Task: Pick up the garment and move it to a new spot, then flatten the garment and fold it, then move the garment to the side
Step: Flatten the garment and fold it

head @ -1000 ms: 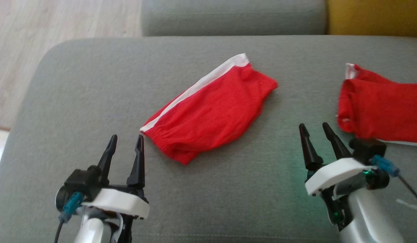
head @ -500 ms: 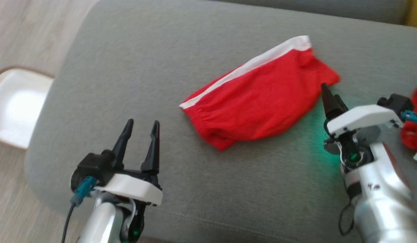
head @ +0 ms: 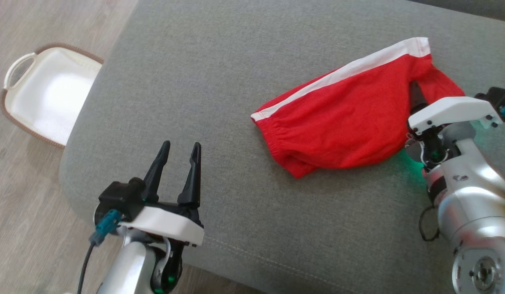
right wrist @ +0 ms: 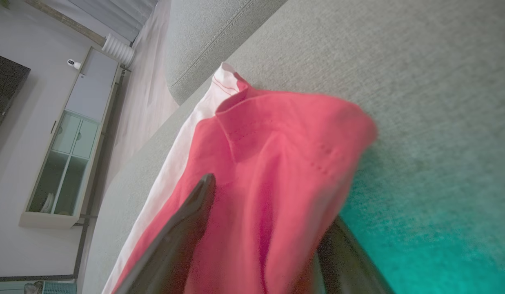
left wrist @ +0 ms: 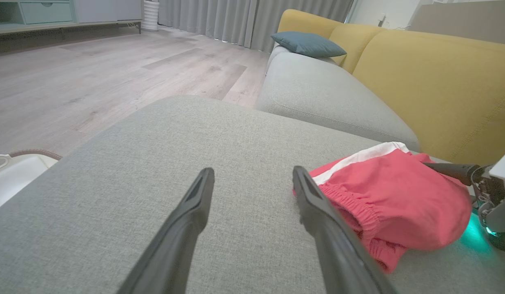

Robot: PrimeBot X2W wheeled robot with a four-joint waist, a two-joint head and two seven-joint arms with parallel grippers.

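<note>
Garment (head: 342, 122): 1x red shorts w/ white side stripe (head: 350, 69), lying on grey cushion (head: 236, 61), right of centre, long axis running near-left to far-right. Gathered elastic waistband (head: 276, 139) at near-left end, leg hem at far-right end. Lies fairly flat, layers doubled along near edge.

Right end effector (right wrist: 272, 204): at the hem end. Fingers apart w/ cloth between them, one finger on top, the other low beside or under the fold. Not pinched as far as wrist view shows.

Left end effector (head: 181, 144): fingers apart, nothing between them, over bare cushion at near left, well apart from waistband.

Handling (judgement):
- Light, thin, limp cloth. Will sag and bunch from a single pinch, no stiffness to carry shape.
- Not fragile. Woven cushion prob. gives some drag, so dragging may wrinkle it; lifting is cleaner.
- Best holds: waistband (thicker, gathered, good bite) and hem corner or striped edge at other end. Two-point hold, one per end, should keep it spread.
- Risk: catching top layer only, so lower layer peels off.

Counts: garment 1; end effectors 2; white basket (head: 48, 98) 1, on floor (head: 15, 204) far left; blue pillow (left wrist: 307, 44) 1, on far sofa.
</note>
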